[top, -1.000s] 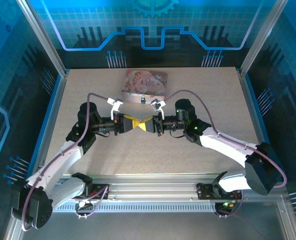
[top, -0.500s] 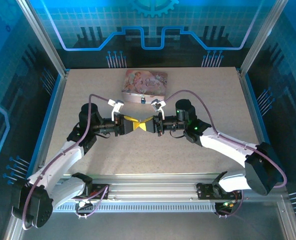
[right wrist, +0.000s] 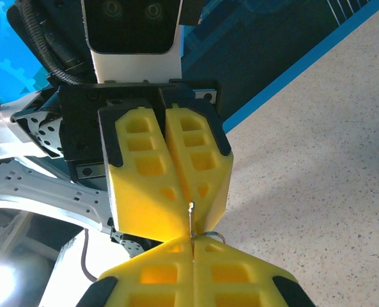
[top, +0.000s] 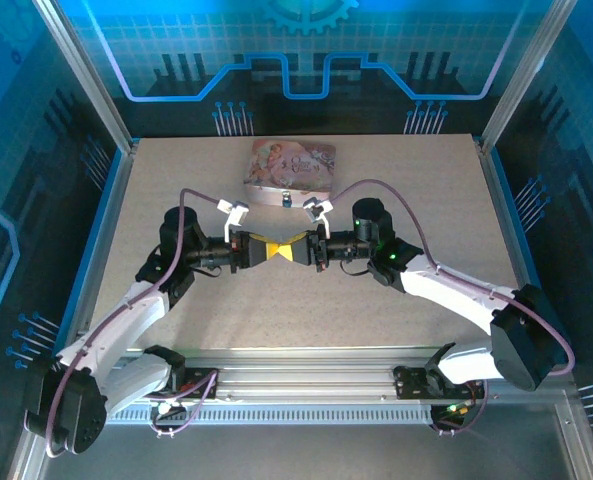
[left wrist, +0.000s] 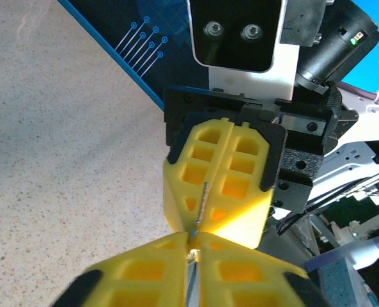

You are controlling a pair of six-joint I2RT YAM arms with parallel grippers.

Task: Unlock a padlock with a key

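The key [left wrist: 202,204] is only a thin grey sliver. Its lower end is lost where my fingertips [left wrist: 151,268] meet the other hand's, so I cannot tell which hand pinches it. My left hand [top: 275,250] and right hand [top: 288,250] are both clenched, tip to tip above the middle of the table [top: 426,200]. The padlock [top: 287,197] is a hard-to-read speck on the near face of the tin [top: 290,160], just far of my hands. The wrist views catch the key upright against the opposite hand, while the top view gives the tin and padlock.
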